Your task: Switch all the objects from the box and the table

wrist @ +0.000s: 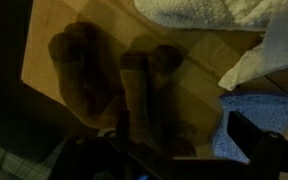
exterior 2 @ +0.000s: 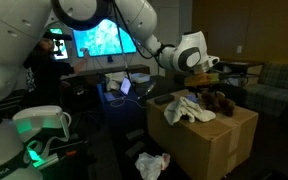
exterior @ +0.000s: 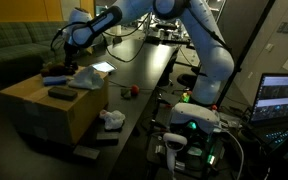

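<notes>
Gripper [exterior: 58,48] hovers over the box [exterior: 44,115], jaws wide apart, holding nothing; rag [exterior: 87,77] and dark block [exterior: 61,93] lie on its top, red ball [exterior: 131,90] and second rag [exterior: 112,118] on the table [exterior: 149,70]

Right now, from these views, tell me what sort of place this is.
Probably a robotics lab or office, dimly lit: a large lit monitor and a laptop glow near the long black table, and a green sofa sits to one side, like a lounge corner.
</notes>
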Available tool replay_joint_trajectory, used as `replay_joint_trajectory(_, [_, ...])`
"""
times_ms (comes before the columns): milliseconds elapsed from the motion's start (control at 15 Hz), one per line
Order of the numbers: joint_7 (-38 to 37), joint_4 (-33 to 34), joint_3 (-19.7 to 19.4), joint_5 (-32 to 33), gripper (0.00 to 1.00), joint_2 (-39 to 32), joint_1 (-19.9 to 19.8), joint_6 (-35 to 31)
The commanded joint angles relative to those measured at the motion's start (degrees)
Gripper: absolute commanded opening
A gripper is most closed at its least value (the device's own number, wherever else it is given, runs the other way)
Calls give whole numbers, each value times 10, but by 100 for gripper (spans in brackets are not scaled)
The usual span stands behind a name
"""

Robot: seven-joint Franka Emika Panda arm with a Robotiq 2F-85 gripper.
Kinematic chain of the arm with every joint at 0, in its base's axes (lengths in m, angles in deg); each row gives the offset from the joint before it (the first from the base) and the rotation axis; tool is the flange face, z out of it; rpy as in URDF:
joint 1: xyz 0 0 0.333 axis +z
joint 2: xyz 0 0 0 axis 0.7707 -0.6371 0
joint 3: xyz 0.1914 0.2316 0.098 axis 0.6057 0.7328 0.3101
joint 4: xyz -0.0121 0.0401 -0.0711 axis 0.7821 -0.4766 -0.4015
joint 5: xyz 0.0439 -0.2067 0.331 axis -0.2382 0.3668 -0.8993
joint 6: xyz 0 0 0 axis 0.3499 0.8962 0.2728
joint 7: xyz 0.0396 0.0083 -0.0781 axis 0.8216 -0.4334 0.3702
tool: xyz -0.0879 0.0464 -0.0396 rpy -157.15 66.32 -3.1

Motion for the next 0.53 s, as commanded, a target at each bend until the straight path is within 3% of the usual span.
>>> replay_joint_trajectory(0, [18,100,-1,-10,100,-61,3,45])
replay_joint_trajectory(467, [12,220,-21,-5,100,-144,9,104])
